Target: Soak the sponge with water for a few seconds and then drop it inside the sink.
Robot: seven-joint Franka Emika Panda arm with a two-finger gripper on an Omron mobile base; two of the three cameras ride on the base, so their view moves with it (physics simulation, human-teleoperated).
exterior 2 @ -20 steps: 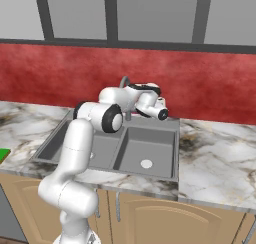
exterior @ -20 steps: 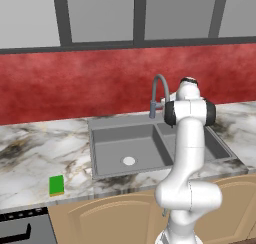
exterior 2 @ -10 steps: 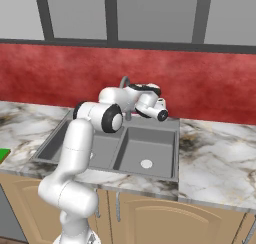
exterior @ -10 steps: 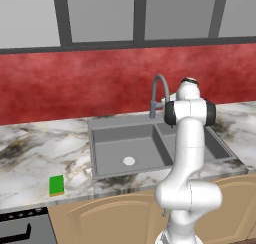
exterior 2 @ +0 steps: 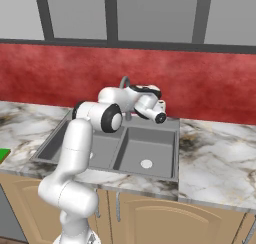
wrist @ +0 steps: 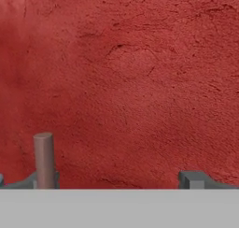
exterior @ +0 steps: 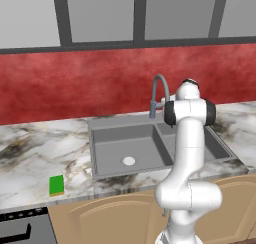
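The green sponge lies flat on the marble counter at the front left, far from the arm; a sliver of the sponge shows at the left edge of the right base view. The dark grey double-basin sink sits in the counter with its arched grey faucet behind it. The water is out of view. My gripper is up at the back of the sink by the faucet, facing the red wall. It is open with nothing between the fingertips. A short grey-brown rod stands by the left tip.
The red backsplash runs close behind the faucet, with dark-framed windows above. My own white arm stands over the right basin. Marble counter extends on both sides of the sink. A dark appliance front sits at the lower left.
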